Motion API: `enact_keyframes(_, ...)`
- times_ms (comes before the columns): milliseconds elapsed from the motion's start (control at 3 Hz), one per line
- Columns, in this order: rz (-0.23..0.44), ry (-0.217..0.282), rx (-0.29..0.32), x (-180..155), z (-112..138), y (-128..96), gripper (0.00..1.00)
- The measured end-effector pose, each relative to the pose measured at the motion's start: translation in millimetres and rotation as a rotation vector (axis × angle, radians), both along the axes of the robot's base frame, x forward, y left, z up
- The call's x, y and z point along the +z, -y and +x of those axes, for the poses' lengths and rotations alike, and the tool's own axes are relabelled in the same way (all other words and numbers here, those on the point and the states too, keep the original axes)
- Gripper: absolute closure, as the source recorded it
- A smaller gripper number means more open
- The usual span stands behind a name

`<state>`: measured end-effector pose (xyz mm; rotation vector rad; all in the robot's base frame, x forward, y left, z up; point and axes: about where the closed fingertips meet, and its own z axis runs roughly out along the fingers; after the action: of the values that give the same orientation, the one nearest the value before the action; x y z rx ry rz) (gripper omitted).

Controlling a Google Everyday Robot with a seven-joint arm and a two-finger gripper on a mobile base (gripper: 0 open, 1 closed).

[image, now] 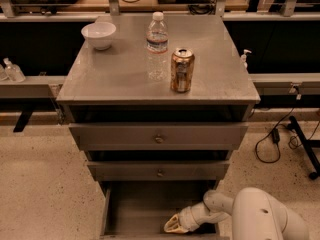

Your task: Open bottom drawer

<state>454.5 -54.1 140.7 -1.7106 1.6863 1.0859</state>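
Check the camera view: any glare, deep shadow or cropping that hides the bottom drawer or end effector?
Camera view: the bottom drawer is pulled out, its interior dim but readable, its front cut off by the lower frame edge. The end effector sits inside at the right, in soft focus. The gaps above the upper two drawer fronts are black shadow. The cabinet top shows mild sheen.

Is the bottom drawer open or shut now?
Open: the bottom drawer is pulled out, its grey inside visible. The gripper is at its front right.
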Motion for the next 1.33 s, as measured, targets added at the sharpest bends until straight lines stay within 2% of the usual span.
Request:
enact_keyframes(333,0.036,-0.027,-0.017,-3,-17,-8,1.0)
enact_keyframes(667,0.036,-0.027,-0.017,-3,-15,-7,1.0)
enact_keyframes(1000,0.099,0.182,-0.074,42,-1,-5,1.0)
enact_keyframes(1333,0.146,0.367,-0.103,89,16,-1,1.0)
